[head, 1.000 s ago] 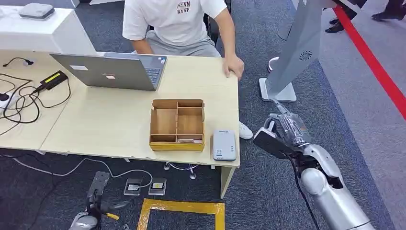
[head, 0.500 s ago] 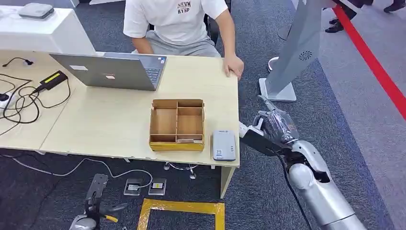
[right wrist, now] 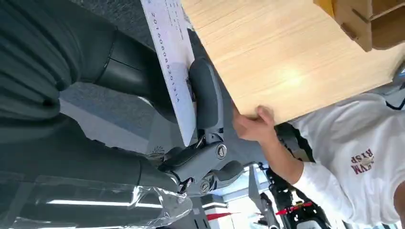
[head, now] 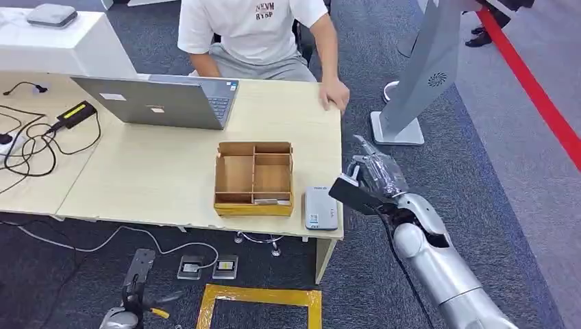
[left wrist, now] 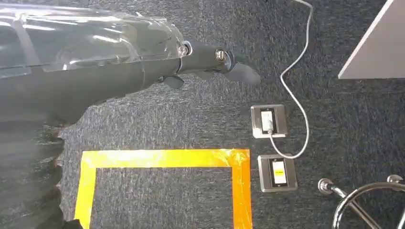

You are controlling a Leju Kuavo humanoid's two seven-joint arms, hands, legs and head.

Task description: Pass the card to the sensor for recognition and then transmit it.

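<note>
My right hand [head: 375, 177] pinches a flat card [head: 351, 196] just off the table's right edge. The card's near corner overhangs the grey-white card sensor [head: 320, 207], which lies flat at the table's front right corner. In the right wrist view the card [right wrist: 171, 57] is white with a printed number row, clamped between thumb and fingers [right wrist: 206, 98]. My left hand [head: 135, 275] hangs low by the floor; the left wrist view shows that hand [left wrist: 143, 71] holding nothing, its fingers [left wrist: 224, 64] stretched out.
A compartmented wooden box [head: 253, 177] stands just left of the sensor. A person sits behind the table [head: 171, 171], one hand [head: 334, 92] on its far right corner. A laptop [head: 161, 103] and cables [head: 27, 144] lie further left. A grey panel on a stand [head: 414, 89] rises at right.
My right hand has carried the card left, from out over the carpet to the table's right edge beside the sensor. The left arm has stayed put.
</note>
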